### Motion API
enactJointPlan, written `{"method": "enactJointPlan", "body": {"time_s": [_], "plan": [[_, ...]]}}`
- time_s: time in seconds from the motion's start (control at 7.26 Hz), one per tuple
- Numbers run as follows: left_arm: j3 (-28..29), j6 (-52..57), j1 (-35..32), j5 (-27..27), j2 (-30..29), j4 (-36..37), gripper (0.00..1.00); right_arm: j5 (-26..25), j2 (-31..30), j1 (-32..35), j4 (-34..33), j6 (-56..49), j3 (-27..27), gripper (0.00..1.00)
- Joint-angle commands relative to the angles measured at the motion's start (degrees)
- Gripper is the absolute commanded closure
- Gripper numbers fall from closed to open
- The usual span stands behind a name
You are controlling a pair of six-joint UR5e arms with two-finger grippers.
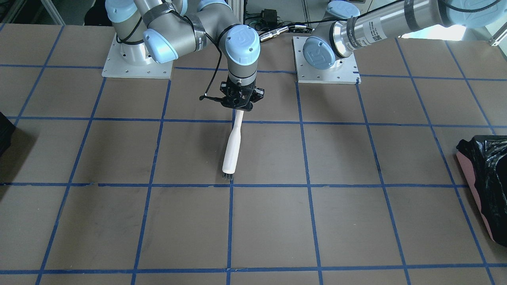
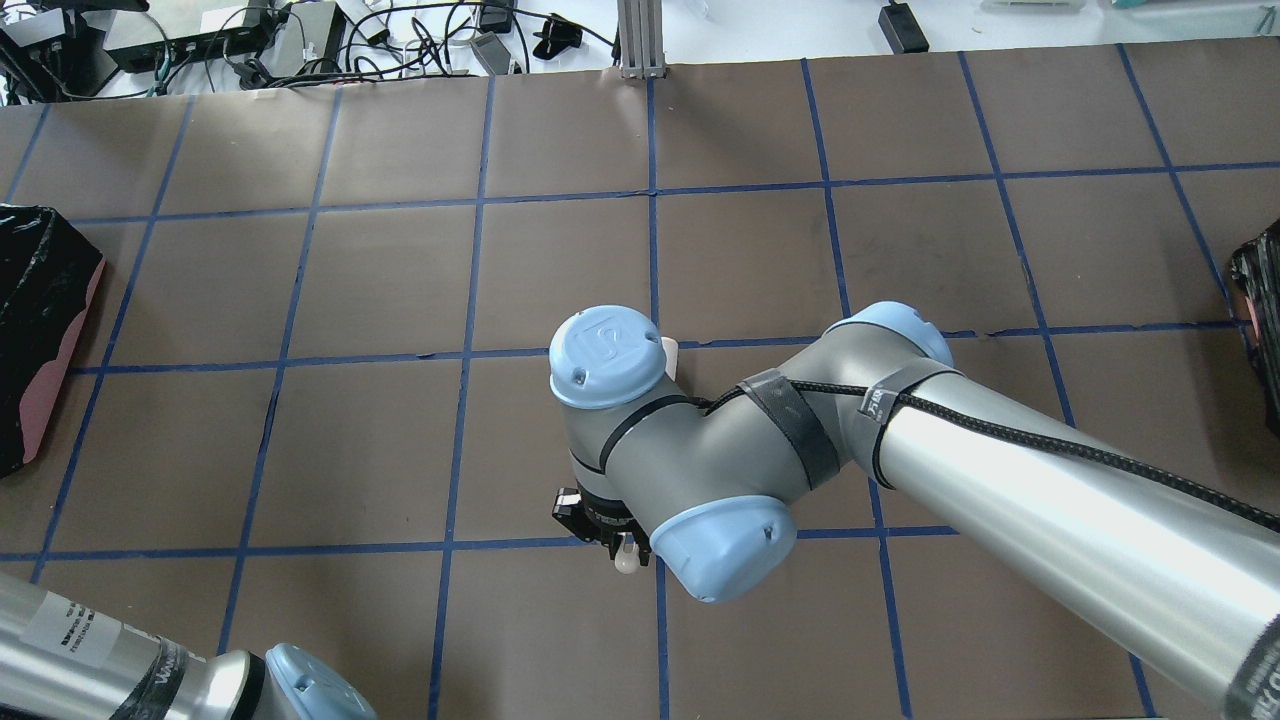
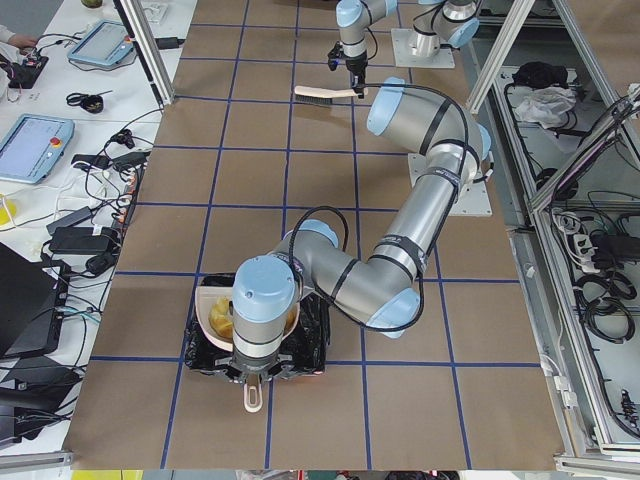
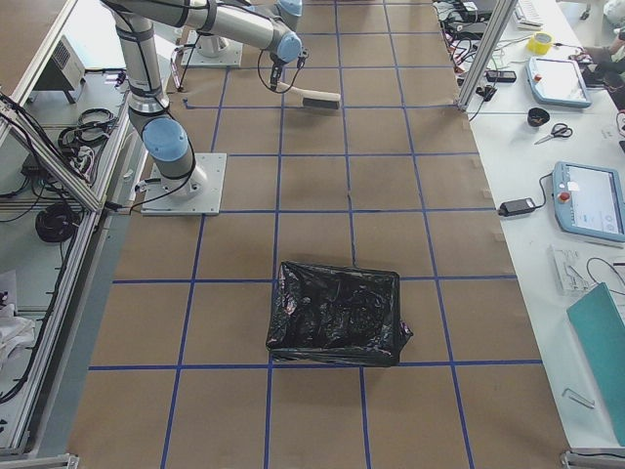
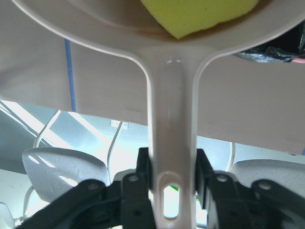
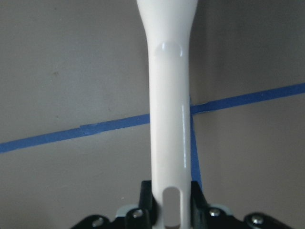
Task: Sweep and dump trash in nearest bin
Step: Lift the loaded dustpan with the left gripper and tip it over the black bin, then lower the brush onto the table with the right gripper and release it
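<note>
While the right gripper point(image 6: 171, 202) sat clamped on the white-handled brush point(image 1: 233, 147), well away, the left gripper point(image 5: 172, 174) pinched the cream-white plastic dustpan point(image 5: 171, 114) over the black-lined pink bin point(image 3: 312, 338); sweeping seemed done, the yellow sponge-like block point(image 5: 200, 14) not yet dumped.

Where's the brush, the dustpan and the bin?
brush point(image 1: 233, 152): front-facing view, on its white handle.
dustpan point(image 5: 171, 138): left wrist view, on its handle.
bin point(image 1: 487, 162): front-facing view, on its black bag.

Brown blue-gridded table point(image 1: 356, 229) carries a black-lined bin point(image 1: 489, 166).
</note>
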Motion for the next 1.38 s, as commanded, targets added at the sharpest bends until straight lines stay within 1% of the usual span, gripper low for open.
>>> {"method": "enactJointPlan", "body": {"time_s": [0.0,0.28,0.41,0.55,0.69,0.83,0.96,1.1,1.24], "plan": [[0.66,0.08,0.11,-0.06,-0.24,7.03,1.00,-0.15,0.00,0.03,-0.25,-0.80,0.89,1.00],[-1.00,0.78,0.02,-0.14,-0.15,15.62,1.00,-0.15,0.00,-0.06,-0.77,-0.71,0.89,1.00],[-3.71,3.66,-0.41,0.03,1.07,19.49,1.00,-0.24,0.00,0.03,-1.12,-0.62,0.89,0.83],[-7.74,4.47,-0.42,0.12,1.86,26.31,1.00,-0.68,0.00,-0.06,-1.21,-0.80,0.89,0.55],[-12.04,5.96,-0.94,1.25,3.00,33.95,1.00,-0.77,0.09,-0.06,-1.21,-0.89,0.89,0.36],[-14.52,5.97,-2.95,5.35,4.58,35.68,1.00,-0.85,0.09,-0.06,-1.21,-0.89,0.89,0.32],[-15.76,6.41,-4.71,9.48,5.81,35.79,1.00,-0.86,0.09,-0.06,-1.39,-0.97,0.81,0.25],[-16.73,9.54,-5.07,9.96,6.35,37.70,1.00,-1.03,0.00,-0.06,-1.56,-0.89,0.54,0.02],[-18.66,13.66,-5.16,9.96,6.61,44.33,1.00,-1.21,-0.09,-0.32,-1.48,-1.15,-0.24,0.00]]}}
